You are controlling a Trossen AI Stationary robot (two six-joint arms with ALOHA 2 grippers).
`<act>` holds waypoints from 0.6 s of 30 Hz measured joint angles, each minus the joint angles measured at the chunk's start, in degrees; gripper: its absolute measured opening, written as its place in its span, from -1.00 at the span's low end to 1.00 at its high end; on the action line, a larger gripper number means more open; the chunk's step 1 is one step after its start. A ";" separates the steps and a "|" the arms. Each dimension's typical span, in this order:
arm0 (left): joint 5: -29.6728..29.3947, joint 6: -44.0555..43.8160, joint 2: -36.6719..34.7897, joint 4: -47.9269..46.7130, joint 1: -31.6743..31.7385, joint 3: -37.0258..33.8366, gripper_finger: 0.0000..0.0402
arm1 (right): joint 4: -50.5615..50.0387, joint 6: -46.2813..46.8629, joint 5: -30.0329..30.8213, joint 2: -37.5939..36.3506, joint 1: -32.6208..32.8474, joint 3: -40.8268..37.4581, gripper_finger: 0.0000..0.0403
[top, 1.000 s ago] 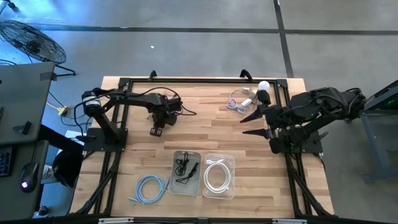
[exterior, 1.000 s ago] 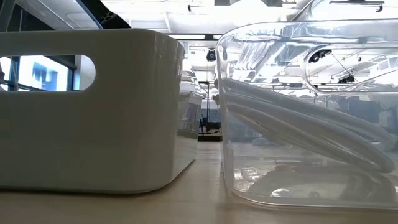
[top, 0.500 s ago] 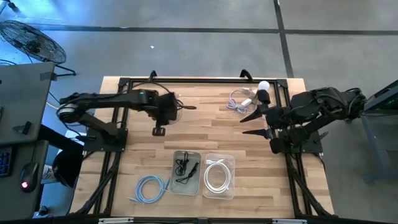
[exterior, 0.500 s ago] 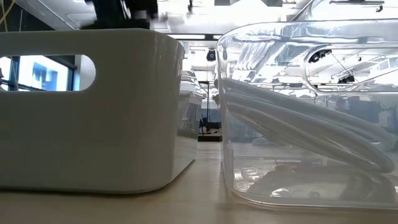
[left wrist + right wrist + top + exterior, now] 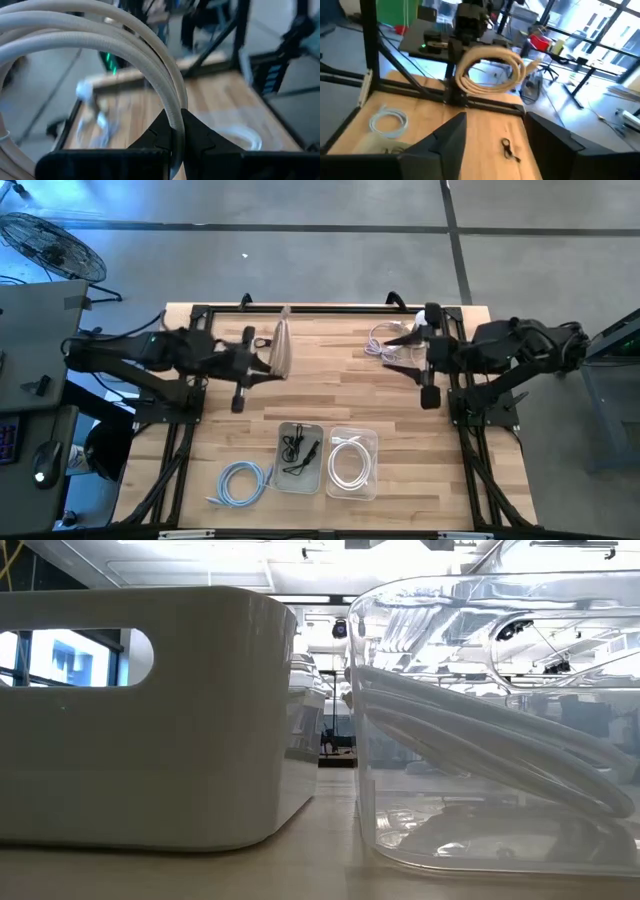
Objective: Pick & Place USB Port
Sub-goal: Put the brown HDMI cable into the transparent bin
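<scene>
A beige coiled USB cable (image 5: 284, 345) hangs in the air over the table's left half, held by my left gripper (image 5: 267, 360), which is shut on it. In the left wrist view the coil (image 5: 100, 45) arcs up out of the fingers. The right wrist view shows the same coil (image 5: 492, 72) across the table. My right gripper (image 5: 403, 352) is open, beside a white and purple cable (image 5: 384, 340) lying near the far right corner. Its fingers (image 5: 445, 142) stand wide apart and touch nothing. The low view shows no gripper. My left gripper pinches several strands of the beige coil (image 5: 175, 127) between its two fingers, which lie across the strands. The coil is lifted clear of the table and stands on edge from the fingers toward the far edge.
Near the near edge sit a white bin (image 5: 299, 456) with a black cable and a clear bin (image 5: 351, 463) with a white cable; both fill the low view (image 5: 150, 720) (image 5: 500, 720). A light blue coil (image 5: 240, 481) lies left of them. Black frame rails (image 5: 300, 308) run along the far edge.
My left gripper rose, turning from pointing down to roughly level; the beige coil came up off the table with it and now hangs clear. My right gripper turned about its wrist and shifted toward the far edge, nearer the white and purple cable.
</scene>
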 joint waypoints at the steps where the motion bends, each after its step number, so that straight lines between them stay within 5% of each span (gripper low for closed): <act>1: -0.20 1.20 0.12 2.38 -1.43 0.00 -0.95 | 0.45 0.07 -0.92 0.03 -0.68 0.00 0.00; 8: 2.11 9.14 4.22 16.63 -8.08 0.00 -0.95 | 1.84 0.05 -2.58 1.98 -3.91 0.00 0.25; 18: 9.92 13.53 9.99 29.42 -9.71 0.00 -0.95 | 8.92 -5.13 -7.27 7.71 -4.25 -0.02 0.27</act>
